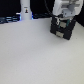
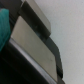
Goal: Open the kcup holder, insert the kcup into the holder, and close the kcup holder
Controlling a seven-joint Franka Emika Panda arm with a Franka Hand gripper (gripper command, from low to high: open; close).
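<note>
My gripper, a black boxy unit, hangs over the white table at the back of the exterior view's right. Blur hides the fingers, so I cannot tell whether they are open or shut. The wrist view shows my gripper (image 2: 37,42) very close, with its grey sloped surface and black edges. A blurred teal shape (image 2: 3,29) sits at that frame's edge; I cannot tell what it is. No kcup shows clearly in either view.
A tall white bottle-like post (image 1: 25,11) stands at the back on the exterior view's left, in front of a dark strip with a blue glow (image 1: 10,20). The white table (image 1: 35,57) spreads across the foreground.
</note>
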